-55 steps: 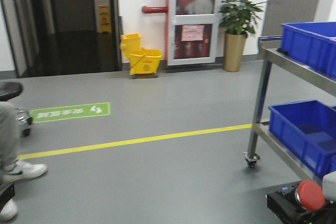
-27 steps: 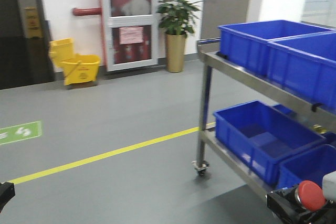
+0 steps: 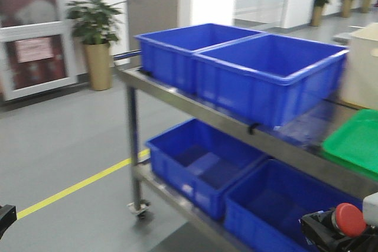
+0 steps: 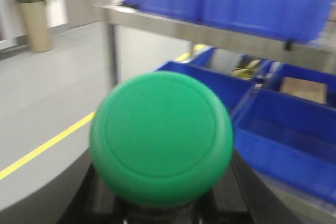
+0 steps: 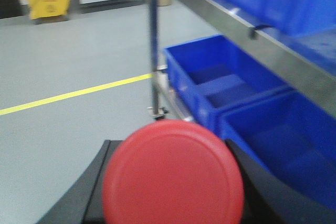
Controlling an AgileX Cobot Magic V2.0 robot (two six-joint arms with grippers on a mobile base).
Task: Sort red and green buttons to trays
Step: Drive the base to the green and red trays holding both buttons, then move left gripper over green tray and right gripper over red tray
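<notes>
In the left wrist view the green button [image 4: 160, 137] fills the middle, its dome facing the camera, and my left gripper [image 4: 163, 200] is shut on its base between black fingers [image 4: 79, 192]. In the right wrist view my right gripper [image 5: 173, 195] is shut on the red button [image 5: 173, 174]. In the front view the red button [image 3: 348, 219] and right gripper [image 3: 336, 233] are at the bottom right. Only a tip of the left gripper [image 3: 5, 216] shows at the bottom left. The green tray [image 3: 354, 143] lies on the cart's top shelf at the right. The red tray is out of view.
A steel wheeled cart [image 3: 177, 95] stands close ahead. It has two blue crates [image 3: 260, 69] on top and two more [image 3: 201, 163] on the lower shelf. A cream tub [image 3: 363, 66] stands behind the green tray. A potted plant [image 3: 97, 39] and a yellow floor line [image 3: 71, 188] are at the left.
The front view has swung right. The mop bucket and seated person have left the frame. The cart now fills the view and the green tray has appeared. Both buttons stay gripped.
</notes>
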